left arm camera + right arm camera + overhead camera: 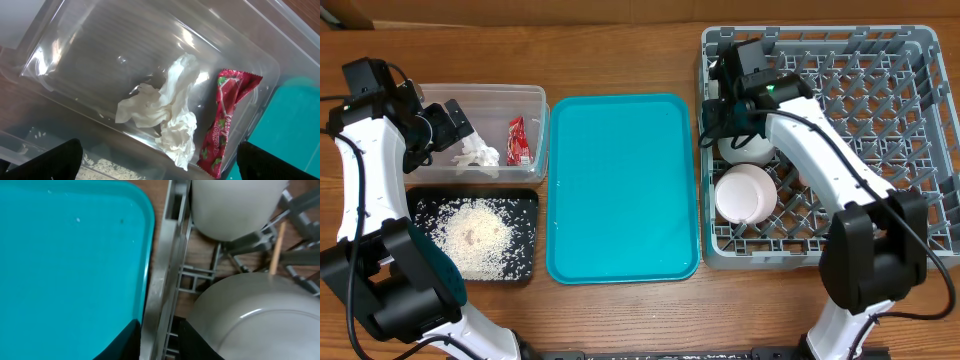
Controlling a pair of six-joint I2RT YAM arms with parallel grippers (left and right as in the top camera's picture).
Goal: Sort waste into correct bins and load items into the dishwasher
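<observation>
Left claw (pixel 460 125) hangs released over the clear tub (pixel 535 95) holding tissue (pixel 165 115) and wrapper (pixel 225 120). Right claw (pixel 157 342) straddles the dish rack (pixel 167 255) rim, grip unclear.

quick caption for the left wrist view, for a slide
Crumpled white tissue and red snack wrapper lying in the clear tub.

Wood tabletop (pixel 620 40) under soft, even light

On my overhead feed the brown, wood-grained tabletop runs to every edge of the frame, and shadows on it are faint. A tan slab (pixel 345 12) cuts into the upper left corner, and a dark bar (pixel 650 353) lies along the bottom centre. My left wrist feed shows a pale blurred patch (pixel 20 20) at upper left; I can't tell what it is.
</observation>
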